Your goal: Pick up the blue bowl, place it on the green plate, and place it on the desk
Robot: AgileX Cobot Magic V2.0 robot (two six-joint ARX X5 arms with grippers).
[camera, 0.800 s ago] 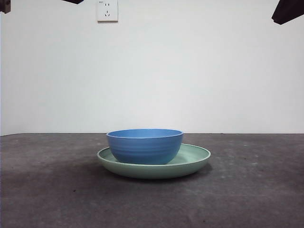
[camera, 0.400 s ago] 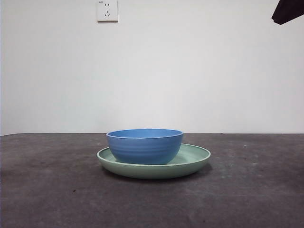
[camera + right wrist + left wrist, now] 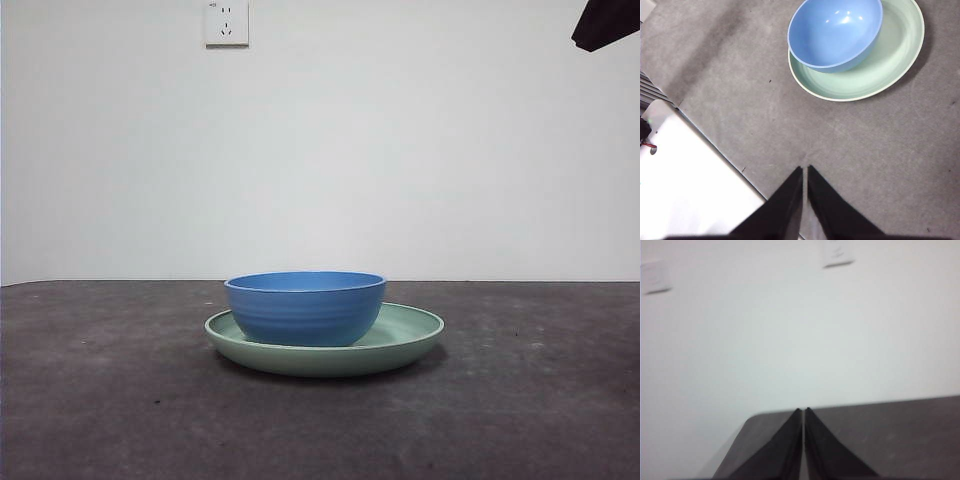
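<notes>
Bowl (image 3: 305, 307) is sitting inside the plate (image 3: 412, 334), toward its left side, and the pair is resting mid-desk (image 3: 90, 400), so the placing looks done; whatever is left seems only to be the arms clearing off. Both grippers are closed and empty: the left gripper (image 3: 803, 412) is facing the wall, the right gripper (image 3: 804, 170) is hanging high, well apart from the dishes. Bare desk is lying all around the plate, with 1 edge showing below the right gripper.
</notes>
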